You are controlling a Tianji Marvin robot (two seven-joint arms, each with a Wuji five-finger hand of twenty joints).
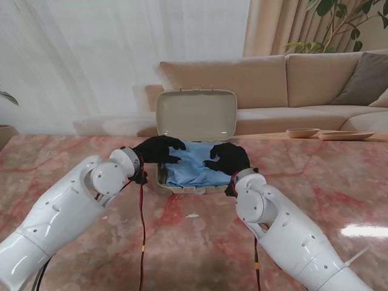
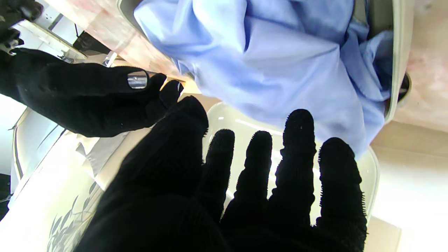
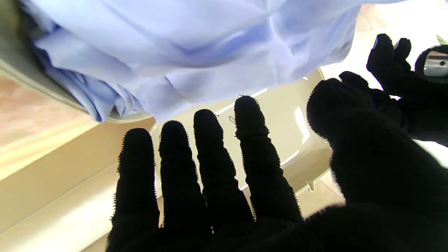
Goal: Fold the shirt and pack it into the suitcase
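Observation:
A beige suitcase (image 1: 195, 189) lies on the marble table with its lid (image 1: 196, 114) standing upright at the far side. A bunched light blue shirt (image 1: 195, 166) fills its tray; the same shirt (image 2: 280, 63) (image 3: 182, 45) spills slightly over the rim. My left hand (image 1: 159, 150), in a black glove, hovers over the shirt's left part, fingers (image 2: 297, 147) spread, holding nothing. My right hand (image 1: 227, 158) hovers over the right part, fingers (image 3: 206, 147) spread too. Each wrist view shows the other hand (image 2: 87, 98) (image 3: 402, 70) across the case.
A beige sofa (image 1: 285, 85) stands behind the table. Two shallow wooden dishes (image 1: 302, 132) sit at the table's far right edge. Red cables (image 1: 142, 230) hang from the left wrist over the marble nearer to me.

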